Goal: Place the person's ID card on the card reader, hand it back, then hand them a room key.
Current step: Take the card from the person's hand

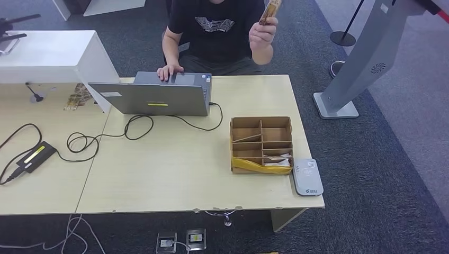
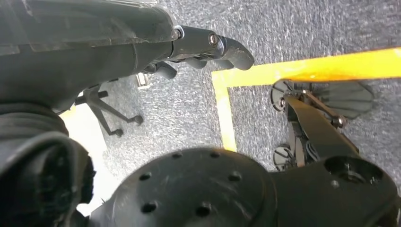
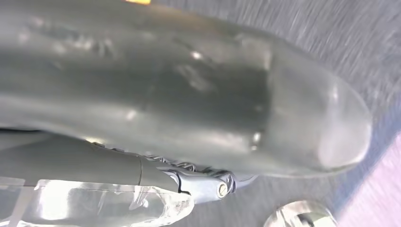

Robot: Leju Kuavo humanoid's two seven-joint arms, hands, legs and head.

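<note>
Head view: a person's raised hand (image 1: pixel 263 33) is seen beyond the far edge of the bench (image 1: pixel 174 169), with the ID card (image 1: pixel 270 11) pinched in it; the card is held upright and slightly tilted, its long axis running up and down, its print too small to be read. The person's other hand (image 1: pixel 170 71) is rested on the laptop (image 1: pixel 159 95). The card reader (image 1: pixel 307 177) lies flat at the bench's near right corner, just beside a cardboard tray (image 1: pixel 261 144), its long axis pointing away from the robot; small marks are seen on its top but cannot be read.

In the left wrist view, the left hand (image 2: pixel 208 47) is hung over grey carpet (image 2: pixel 307 28) and a yellow floor line (image 2: pixel 302 71), its dark fingers (image 2: pixel 234 49) nearly straight and nothing held in them. In the right wrist view, the right hand (image 3: pixel 198 118) is blurred and very close; whether it is released or clenched cannot be told.
</note>
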